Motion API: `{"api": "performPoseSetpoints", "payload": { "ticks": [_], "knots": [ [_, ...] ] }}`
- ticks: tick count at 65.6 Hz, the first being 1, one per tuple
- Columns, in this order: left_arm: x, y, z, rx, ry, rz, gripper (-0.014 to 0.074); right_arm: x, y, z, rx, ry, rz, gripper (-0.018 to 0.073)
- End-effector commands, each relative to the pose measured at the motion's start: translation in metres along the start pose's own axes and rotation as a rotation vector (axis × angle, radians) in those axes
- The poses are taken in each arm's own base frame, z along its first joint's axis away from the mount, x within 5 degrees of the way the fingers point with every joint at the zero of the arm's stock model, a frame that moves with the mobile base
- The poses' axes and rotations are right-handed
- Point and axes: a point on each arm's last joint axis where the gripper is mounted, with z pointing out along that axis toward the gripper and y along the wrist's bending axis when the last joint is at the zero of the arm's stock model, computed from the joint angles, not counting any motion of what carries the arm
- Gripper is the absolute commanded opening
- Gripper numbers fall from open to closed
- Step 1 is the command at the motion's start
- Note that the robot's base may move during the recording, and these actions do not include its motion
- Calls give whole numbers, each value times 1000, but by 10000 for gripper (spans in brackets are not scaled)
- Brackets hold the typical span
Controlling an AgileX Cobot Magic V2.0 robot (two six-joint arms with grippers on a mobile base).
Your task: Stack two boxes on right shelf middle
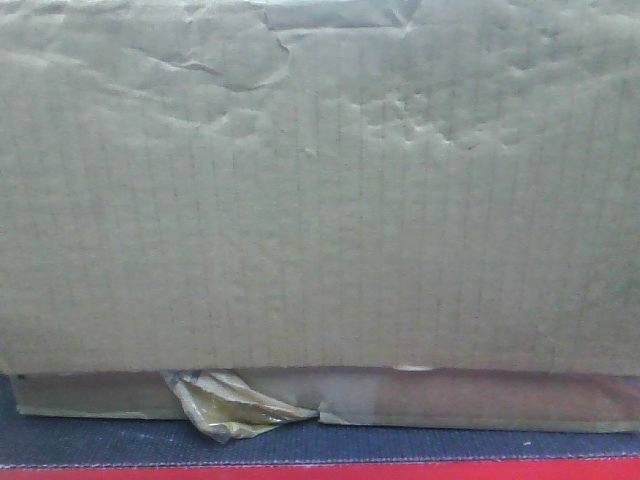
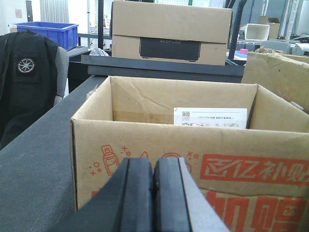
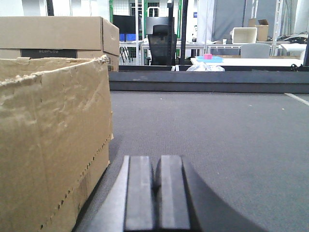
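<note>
A plain brown, wrinkly cardboard box (image 1: 320, 200) fills the front view, with a wad of yellowish tape (image 1: 230, 402) at its bottom edge. It rests on a grey deck (image 1: 100, 442). In the right wrist view the same kind of wrinkly box (image 3: 53, 140) stands just left of my right gripper (image 3: 155, 179), which is shut on nothing and low over the grey deck (image 3: 217, 130). My left gripper (image 2: 153, 166) is shut on nothing, close in front of an open carton with red print (image 2: 193, 145). Another wrinkly box (image 2: 280, 72) sits at the right. The shelf is behind the printed carton.
A red beam (image 1: 400, 471) edges the grey deck. A closed carton with a dark panel (image 2: 169, 34) stands behind the printed one. A blue bin (image 2: 48, 31) and a black jacket on a chair (image 2: 26, 77) are at the left. A black office chair (image 3: 161, 43) stands far back.
</note>
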Motion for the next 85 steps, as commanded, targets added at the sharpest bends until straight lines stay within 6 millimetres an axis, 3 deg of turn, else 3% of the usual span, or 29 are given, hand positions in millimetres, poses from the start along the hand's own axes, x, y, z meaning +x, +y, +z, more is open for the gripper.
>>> {"api": "performPoseSetpoints", "payload": {
  "ticks": [1, 37, 46, 62, 72, 85],
  "knots": [
    [-3, 0, 0, -2, -22, -1, -111, -2, 0, 0, 3, -24, 1, -162],
    [-10, 0, -1, 3, -80, -4, -111, -2, 0, 0, 3, -24, 1, -162],
    [-46, -1, -9, -4, -84, -4, -111, -2, 0, 0, 3, -24, 1, -162],
    [-114, -2, -6, -23, 157, -30, -111, -2, 0, 0, 3, -24, 1, -162],
    [-142, -5, 24, -24, 430, -62, -111, -2, 0, 0, 3, -24, 1, -162],
    [-167, -6, 67, -27, 499, -63, -111, -2, 0, 0, 3, -24, 1, -162]
  ]
}}
